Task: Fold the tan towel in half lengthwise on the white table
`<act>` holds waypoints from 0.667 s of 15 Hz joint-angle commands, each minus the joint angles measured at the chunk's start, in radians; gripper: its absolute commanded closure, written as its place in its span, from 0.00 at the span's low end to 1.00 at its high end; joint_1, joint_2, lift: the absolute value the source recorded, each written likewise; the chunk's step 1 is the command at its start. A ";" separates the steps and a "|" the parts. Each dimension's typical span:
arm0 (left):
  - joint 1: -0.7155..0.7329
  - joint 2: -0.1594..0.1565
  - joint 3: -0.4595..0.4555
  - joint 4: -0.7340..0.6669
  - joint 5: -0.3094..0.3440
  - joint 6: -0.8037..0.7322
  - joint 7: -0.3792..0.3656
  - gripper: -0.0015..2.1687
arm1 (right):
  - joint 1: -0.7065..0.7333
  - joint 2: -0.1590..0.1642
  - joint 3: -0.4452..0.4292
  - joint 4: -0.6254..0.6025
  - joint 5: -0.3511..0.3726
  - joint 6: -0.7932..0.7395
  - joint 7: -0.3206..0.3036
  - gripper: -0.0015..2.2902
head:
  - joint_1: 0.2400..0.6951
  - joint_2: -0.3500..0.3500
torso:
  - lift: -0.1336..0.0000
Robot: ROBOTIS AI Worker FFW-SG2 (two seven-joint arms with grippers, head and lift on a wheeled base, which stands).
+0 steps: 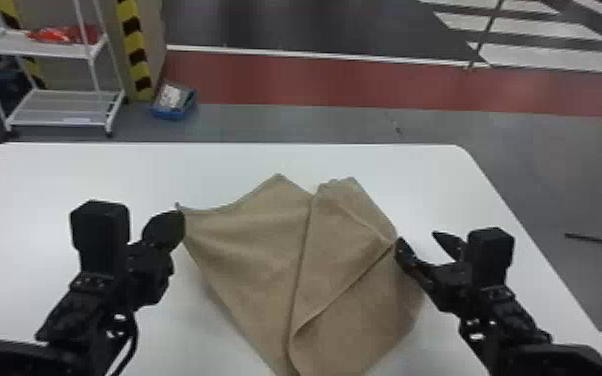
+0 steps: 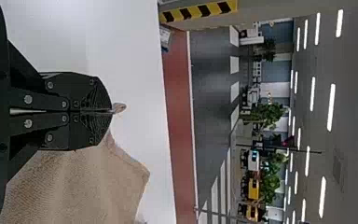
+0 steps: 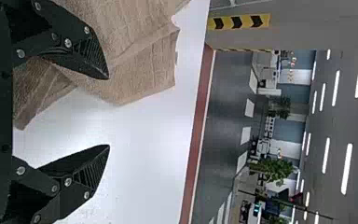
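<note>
The tan towel (image 1: 260, 250) lies on the white table (image 1: 65, 175), with its right part folded over in overlapping layers. At its left corner, my left gripper (image 1: 179, 220) is closed on the cloth, which is pulled into a point there. In the left wrist view, the left gripper (image 2: 112, 111) pinches that corner, and a small tip of towel (image 2: 119, 108) pokes out past the fingers. My right gripper (image 1: 422, 241) stands open at the towel's right edge. In the right wrist view, one finger of the right gripper (image 3: 108, 112) is over the towel (image 3: 140, 60), the other over bare table.
Beyond the table's far edge (image 1: 245, 144) stand a white shelf rack (image 1: 65, 95) at the left and a blue box (image 1: 172, 102) on the floor. A dark rod (image 1: 600, 241) is off the table's right side.
</note>
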 commanded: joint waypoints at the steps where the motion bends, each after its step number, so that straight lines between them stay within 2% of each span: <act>1: -0.004 0.000 -0.009 0.011 -0.002 0.000 -0.001 0.71 | -0.025 -0.011 -0.019 0.027 -0.023 -0.007 0.020 0.17 | 1.00 0.27 | 0.08; 5: -0.010 0.000 -0.018 0.023 -0.006 0.000 -0.001 0.71 | -0.097 -0.014 -0.007 0.071 -0.091 0.027 0.087 0.18 | 1.00 0.25 | 0.08; 7: -0.006 0.000 -0.018 0.023 -0.009 0.000 0.000 0.71 | -0.126 -0.012 0.033 0.090 -0.086 0.052 0.093 0.18 | 1.00 0.27 | 0.08; 9: 0.001 0.000 -0.015 0.022 -0.012 0.000 -0.001 0.71 | -0.141 -0.014 0.069 0.108 -0.053 0.082 0.107 0.26 | 1.00 0.31 | 0.08; 10: 0.004 0.002 -0.014 0.019 -0.012 0.000 -0.001 0.71 | -0.146 -0.012 0.076 0.113 -0.031 0.098 0.107 0.26 | 1.00 0.32 | 0.08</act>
